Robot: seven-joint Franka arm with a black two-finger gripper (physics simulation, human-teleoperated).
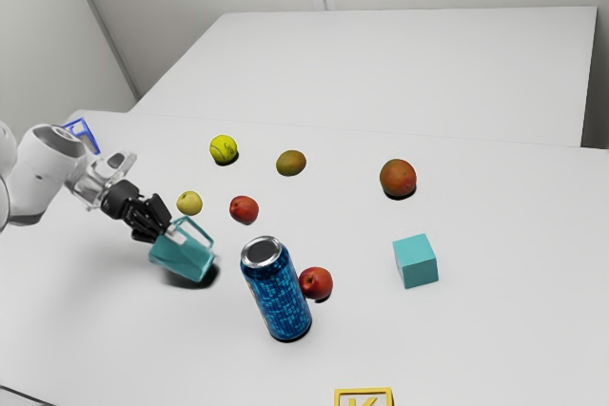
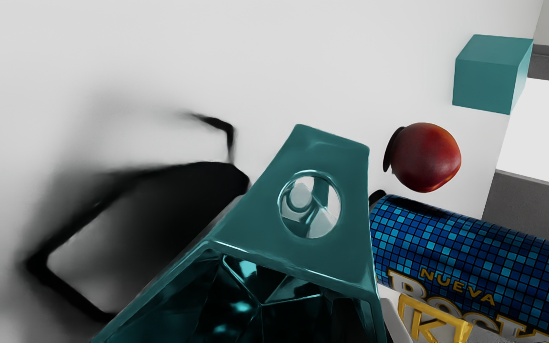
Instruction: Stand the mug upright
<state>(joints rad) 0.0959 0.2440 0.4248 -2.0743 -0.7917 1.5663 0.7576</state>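
One gripper (image 1: 156, 223), mine, at the teal mug (image 1: 186, 259); I cannot tell whether its jaws stand wide or narrow. The mug is tilted, its open mouth toward me. One blue can (image 1: 276, 294), upright, stands beyond it; one red fruit (image 1: 316, 282) lies just beside the can. One teal cube (image 1: 416, 261) sits well apart, farthest.

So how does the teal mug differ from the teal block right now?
The mug is tipped over at a slant, while the block sits flat on the table. The mug is hollow with an open mouth; the block has plain, closed faces. The mug looks glossy, the block matte. Both share much the same teal colour.
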